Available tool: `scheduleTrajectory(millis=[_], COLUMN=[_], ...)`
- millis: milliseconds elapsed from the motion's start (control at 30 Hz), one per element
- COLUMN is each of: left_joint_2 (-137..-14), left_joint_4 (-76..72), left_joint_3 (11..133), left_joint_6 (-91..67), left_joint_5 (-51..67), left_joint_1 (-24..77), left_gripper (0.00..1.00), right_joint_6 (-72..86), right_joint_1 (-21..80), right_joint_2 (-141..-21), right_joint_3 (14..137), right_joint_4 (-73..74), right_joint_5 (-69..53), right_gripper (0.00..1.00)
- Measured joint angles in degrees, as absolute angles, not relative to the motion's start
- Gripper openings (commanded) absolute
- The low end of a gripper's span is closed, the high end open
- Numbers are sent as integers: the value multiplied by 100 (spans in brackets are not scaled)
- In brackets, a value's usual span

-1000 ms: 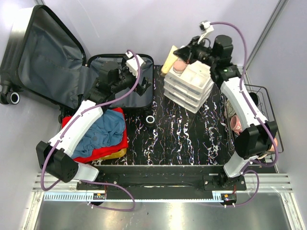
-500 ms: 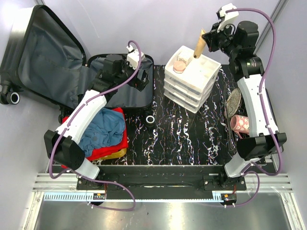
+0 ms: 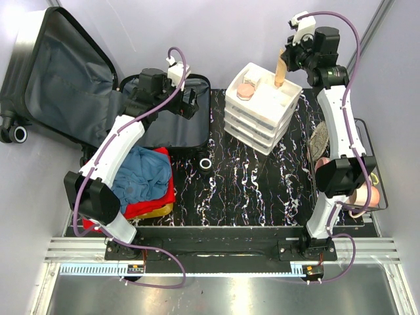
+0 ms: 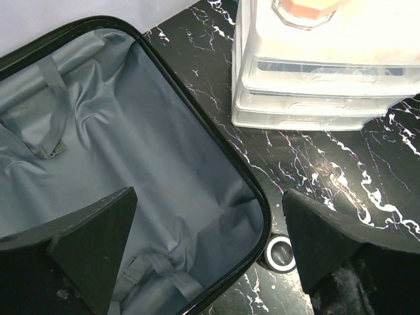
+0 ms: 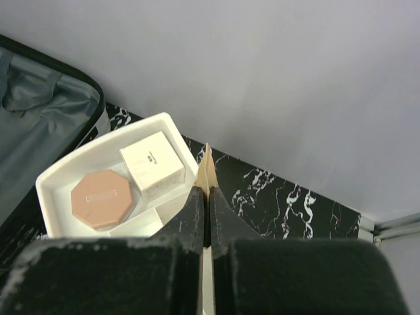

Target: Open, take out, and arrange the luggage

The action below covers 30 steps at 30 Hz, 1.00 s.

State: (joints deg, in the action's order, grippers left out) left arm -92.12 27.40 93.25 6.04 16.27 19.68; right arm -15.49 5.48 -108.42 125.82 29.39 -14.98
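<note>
Clamped tight, the right claw (image 5: 205, 197) pinches a flat tan tube (image 5: 205, 163) by its upper end, finger faces nearly meeting on the thin crimped edge. It holds the tube upright over the one o'clock corner of the white organizer (image 3: 262, 118). The organizer is a stack of glossy plastic drawers with a shallow tray on top. That tray holds a matte pink octagonal compact (image 5: 102, 199) and, touching it, a cream square box (image 5: 152, 164). The left claw (image 4: 207, 197) hangs spread wide, its blunt black foam-like pads apart and holding nothing, above the luggage (image 3: 164, 125). The luggage lies open at ten o'clock on the table (image 3: 262, 184). Its black hard shell is rounded at the corners and lined in creased dark grey fabric with slack straps (image 4: 46, 141). The lid (image 3: 59, 72) tilts back toward the wall at eleven o'clock. A narrow strip of black marble with white veins separates the shell's rim from the organizer's foot. A small dark ring (image 4: 280, 252) sits just beside the rim's near corner. At eight o'clock, crumpled blue cloth (image 3: 141, 177) lies over red cloth (image 3: 161, 197). A wire basket (image 3: 365, 125) lines the three o'clock edge. Bare marble runs from the middle toward six o'clock.
</note>
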Motion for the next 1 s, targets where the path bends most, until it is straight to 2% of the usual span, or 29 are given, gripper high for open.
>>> scheduleTrajectory(millis=[533, 633, 667, 700, 767, 800, 967, 1000], left_joint_2=[-9209, -9209, -9209, -9209, -9209, -9209, -9209, -9209], left_joint_4=[2602, 2563, 2556, 2556, 2561, 2558, 2517, 2510], left_joint_3=[9242, 9118, 9083, 9054, 9032, 9032, 9032, 9032], left_joint_6=[545, 543, 543, 543, 543, 543, 543, 543], left_joint_5=[1697, 1710, 1710, 1710, 1710, 1710, 1710, 1710], left_joint_1=[1887, 1865, 1863, 1859, 1846, 1841, 1822, 1822], left_gripper=[99, 99, 99, 99, 99, 99, 99, 99], right_joint_6=[-1535, -1531, -1520, -1509, -1481, -1457, -1352, -1332], right_joint_1=[530, 530, 530, 530, 530, 530, 530, 530], right_joint_2=[-11233, -11327, -11336, -11336, -11336, -11336, -11334, -11332], right_joint_3=[12761, 12755, 12728, 12700, 12676, 12672, 12672, 12669], right_joint_4=[2987, 2989, 2989, 2989, 2976, 2967, 2939, 2939], right_joint_5=[-1699, -1732, -1752, -1767, -1800, -1815, -1868, -1872], right_gripper=[1, 12, 28, 35, 42, 50, 67, 74])
